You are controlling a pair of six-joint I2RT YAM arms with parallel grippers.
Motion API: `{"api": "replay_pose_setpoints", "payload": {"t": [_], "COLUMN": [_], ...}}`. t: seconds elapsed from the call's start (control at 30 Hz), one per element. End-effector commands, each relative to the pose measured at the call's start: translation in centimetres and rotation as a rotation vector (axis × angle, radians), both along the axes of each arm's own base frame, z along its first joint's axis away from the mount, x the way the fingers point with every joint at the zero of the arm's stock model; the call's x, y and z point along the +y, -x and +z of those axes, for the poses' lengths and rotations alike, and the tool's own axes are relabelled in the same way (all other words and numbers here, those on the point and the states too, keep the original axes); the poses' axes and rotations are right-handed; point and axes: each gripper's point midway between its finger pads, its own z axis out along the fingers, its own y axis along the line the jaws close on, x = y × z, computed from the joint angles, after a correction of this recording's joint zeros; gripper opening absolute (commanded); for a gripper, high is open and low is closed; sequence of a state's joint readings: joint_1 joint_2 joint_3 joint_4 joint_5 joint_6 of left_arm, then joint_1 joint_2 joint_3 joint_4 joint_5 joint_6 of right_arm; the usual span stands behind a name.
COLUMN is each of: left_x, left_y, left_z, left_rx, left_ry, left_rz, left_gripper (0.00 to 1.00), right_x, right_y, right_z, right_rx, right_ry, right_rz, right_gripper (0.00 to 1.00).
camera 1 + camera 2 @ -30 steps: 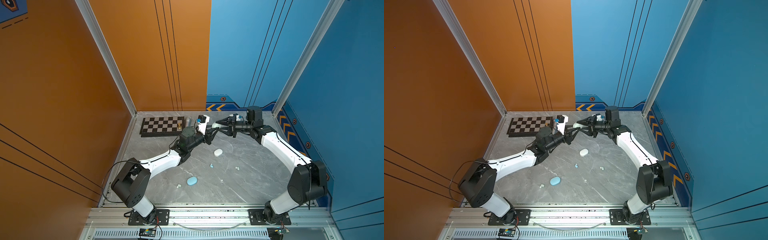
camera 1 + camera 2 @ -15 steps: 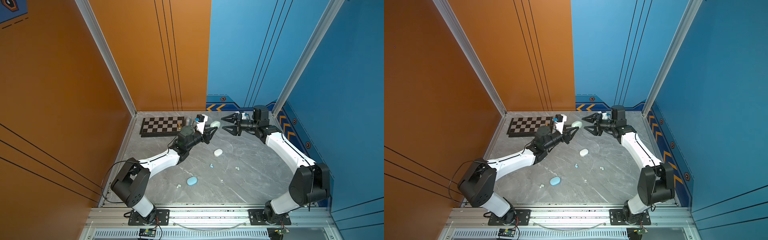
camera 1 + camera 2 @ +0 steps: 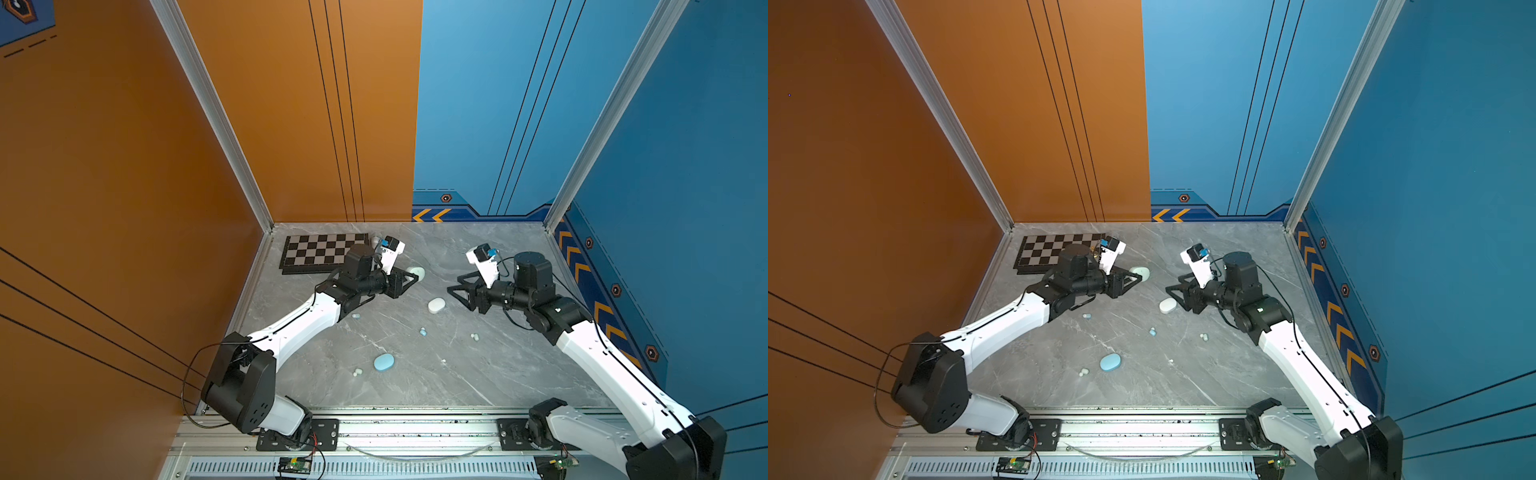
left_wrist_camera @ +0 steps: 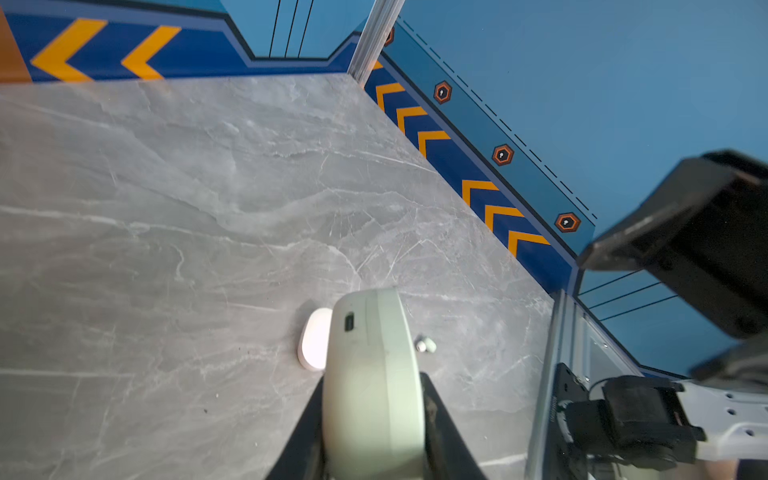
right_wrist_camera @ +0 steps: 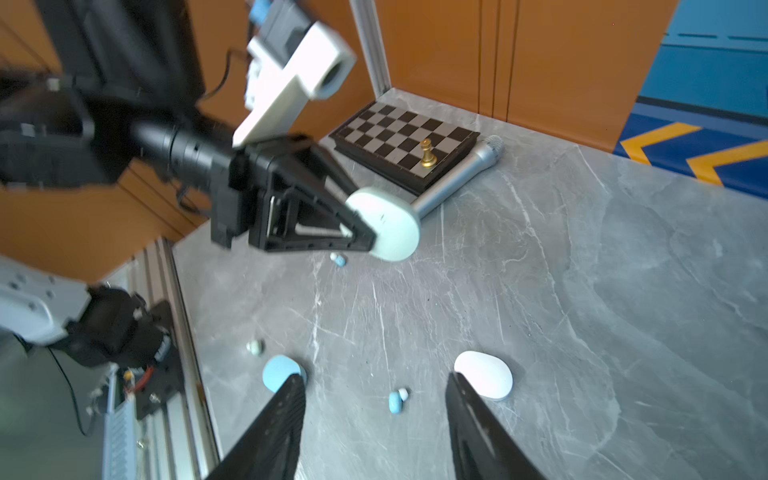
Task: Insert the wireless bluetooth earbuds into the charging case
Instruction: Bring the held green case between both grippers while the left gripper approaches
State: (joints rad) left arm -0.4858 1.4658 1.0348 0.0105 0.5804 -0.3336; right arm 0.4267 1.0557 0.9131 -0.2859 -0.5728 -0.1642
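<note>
Two grippers met at the pale green case point(image 3: 417, 273) a second ago. Now only my left gripper point(image 3: 411, 277) is on it, fingers narrow and clamped on either side, holding it clear of the table near the chessboard point(image 3: 322, 253). My right gripper point(image 3: 454, 284) has let go and drawn back toward its own side, fingers spread wide and empty, just beside the white case point(image 3: 436, 305). The earbuds point(image 3: 423, 331) lie loose on the grey table point(image 3: 498, 374), none moved: a blue one mid-table, a pale one point(image 3: 474, 336) near it, another blue one point(image 3: 355, 316) just beside my left forearm, and a pale one point(image 3: 356, 372) beside the blue case point(image 3: 383, 362).
</note>
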Motion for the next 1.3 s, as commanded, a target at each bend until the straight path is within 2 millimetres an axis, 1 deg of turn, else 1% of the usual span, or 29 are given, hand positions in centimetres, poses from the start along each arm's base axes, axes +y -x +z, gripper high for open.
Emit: {"api": "replay_pose_setpoints", "payload": {"t": [0.0,0.07,0.1,0.2,0.27,0.37,0.57,0.7,0.83,1.03,1.07,1.27], "left_x": [1.0,1.4,1.8,2.3,2.5,2.6,2.9,3.0,2.8,2.5,2.5,2.5], "left_y": [5.0,6.3,7.3,9.1,9.7,10.5,11.0,10.9,10.8,10.8,10.8,11.0], "left_z": [-0.8,-0.9,-1.7,-2.1,-2.2,-1.8,-1.5,-1.4,-1.4,-1.4,-1.4,-1.3], "left_rx": [0.295,0.374,0.429,0.512,0.539,0.559,0.564,0.56,0.561,0.579,0.577,0.569], "left_ry": [0.027,0.044,0.051,0.081,0.091,0.109,0.12,0.121,0.124,0.129,0.127,0.124], "left_rz": [-0.094,-0.105,-0.111,-0.116,-0.108,-0.112,-0.109,-0.109,-0.12,-0.133,-0.132,-0.13], "left_gripper": [0.1,0.11,0.1,0.1,0.1,0.1,0.1,0.1,0.09,0.09,0.09,0.09], "right_x": [-0.1,0.8,1.2,2.5,3.2,3.9,4.9,5.6,6.1,7.4,8.2,10.3], "right_y": [-0.1,0.5,0.8,1.4,1.7,2.0,2.3,2.1,2.0,2.1,2.7,3.3], "right_z": [-1.9,-2.4,-2.6,-2.6,-2.4,-2.4,-2.5,-2.5,-2.8,-3.4,-3.4,-3.8], "right_rx": [-0.325,-0.345,-0.362,-0.406,-0.413,-0.409,-0.383,-0.385,-0.383,-0.389,-0.395,-0.399], "right_ry": [0.313,0.348,0.362,0.383,0.38,0.364,0.32,0.301,0.303,0.313,0.312,0.3], "right_rz": [0.128,0.175,0.202,0.265,0.294,0.317,0.341,0.342,0.349,0.388,0.414,0.462], "right_gripper": [0.62,0.62,0.63,0.63,0.63,0.64,0.65,0.65,0.65,0.65,0.66,0.66]}}
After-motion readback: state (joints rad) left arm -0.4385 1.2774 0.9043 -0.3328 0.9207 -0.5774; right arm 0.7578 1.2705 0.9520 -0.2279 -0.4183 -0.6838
